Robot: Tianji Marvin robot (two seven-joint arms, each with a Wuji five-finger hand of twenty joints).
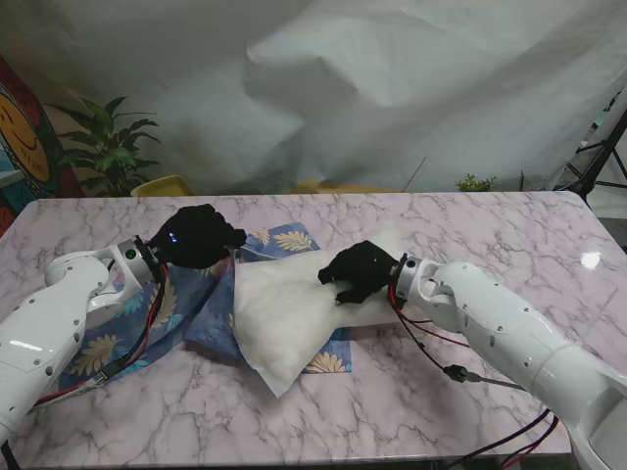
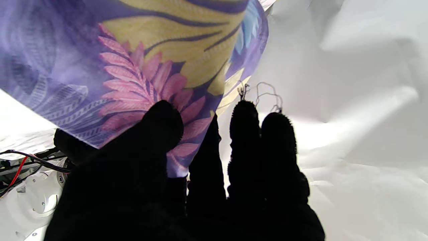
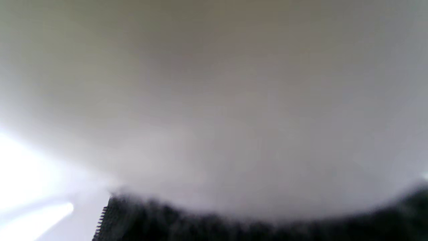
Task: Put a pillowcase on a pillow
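Note:
A white pillow point(image 1: 289, 313) lies mid-table on a purple pillowcase point(image 1: 211, 304) printed with yellow and pink leaves. My left hand point(image 1: 196, 236), in a black glove, is at the pillowcase's far edge. The left wrist view shows its thumb point(image 2: 160, 124) and fingers point(image 2: 244, 134) pinching the pillowcase point(image 2: 133, 67) and holding it up off the table. My right hand point(image 1: 358, 271) presses into the pillow's right end with its fingers curled on the stuffing. The right wrist view is filled by blurred white pillow point(image 3: 214, 110) close to the lens.
The marble table point(image 1: 509, 235) stretches right of the pillow. A white sheet point(image 1: 392, 88) hangs behind it. A potted plant point(image 1: 110, 147) and a yellow object point(image 1: 162, 185) stand past the far left edge. Cables point(image 1: 460, 374) trail from my right arm.

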